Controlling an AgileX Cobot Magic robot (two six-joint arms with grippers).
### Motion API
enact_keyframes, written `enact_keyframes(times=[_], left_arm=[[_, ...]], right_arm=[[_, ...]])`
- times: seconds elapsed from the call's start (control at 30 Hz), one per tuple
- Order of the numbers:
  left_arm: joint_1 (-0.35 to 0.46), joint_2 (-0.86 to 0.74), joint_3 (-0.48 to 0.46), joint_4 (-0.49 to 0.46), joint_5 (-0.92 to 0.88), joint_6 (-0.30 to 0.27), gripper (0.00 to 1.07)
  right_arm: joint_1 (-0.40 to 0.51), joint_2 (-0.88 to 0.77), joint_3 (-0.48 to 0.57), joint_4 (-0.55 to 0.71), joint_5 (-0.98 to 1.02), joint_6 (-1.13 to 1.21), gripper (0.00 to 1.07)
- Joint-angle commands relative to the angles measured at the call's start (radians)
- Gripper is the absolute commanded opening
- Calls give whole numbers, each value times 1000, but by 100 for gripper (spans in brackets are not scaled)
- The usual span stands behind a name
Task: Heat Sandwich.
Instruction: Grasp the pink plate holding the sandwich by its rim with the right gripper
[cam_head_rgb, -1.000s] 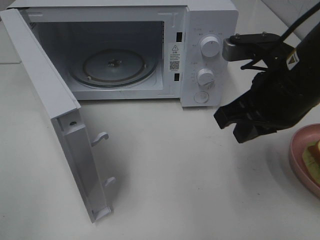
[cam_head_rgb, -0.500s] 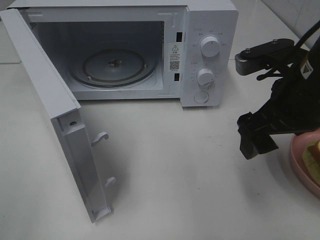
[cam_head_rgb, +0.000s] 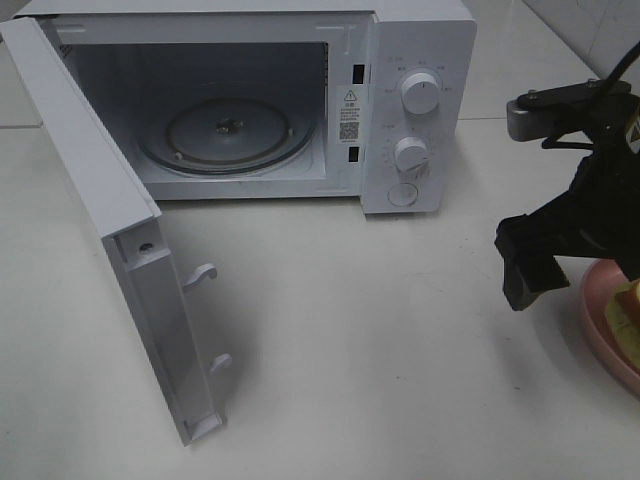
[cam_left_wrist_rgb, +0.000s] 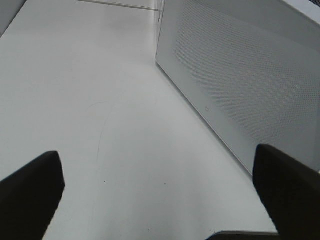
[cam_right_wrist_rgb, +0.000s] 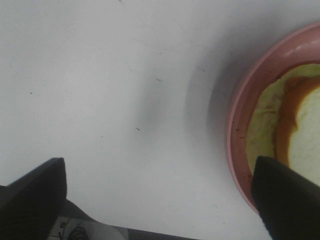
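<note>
Beside the sandwich (cam_right_wrist_rgb: 305, 135), the right arm (cam_head_rgb: 600, 205) has swung closer, its jaws now spread wide, empty.

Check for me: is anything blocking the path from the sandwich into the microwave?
Nothing visible. The door stands wide open, the turntable is bare, and nothing sits on the table between the sandwich and the microwave. Only the open right gripper hangs by the plate.

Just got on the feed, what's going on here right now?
The white microwave stands with its door swung open and its glass turntable bare. The white-bread sandwich lies on a round pink plate off to the right. The right gripper hovers beside that plate, fingers open, holding nothing. The left gripper is open and empty too.
</note>
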Motion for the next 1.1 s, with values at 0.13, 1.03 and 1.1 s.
enact_keyframes(times=[0.13,1.03,1.1], left_arm=[[2,-16,2,-8,-16,-5,97],[2,-16,2,-8,-16,-5,97],[2,-16,2,-8,-16,-5,97]], right_arm=[[-44,-8,23,-8,1,-27,95],[-174,173,144,-12,-238,-112,92],[-174,182,144,-16,-246,-112,92]])
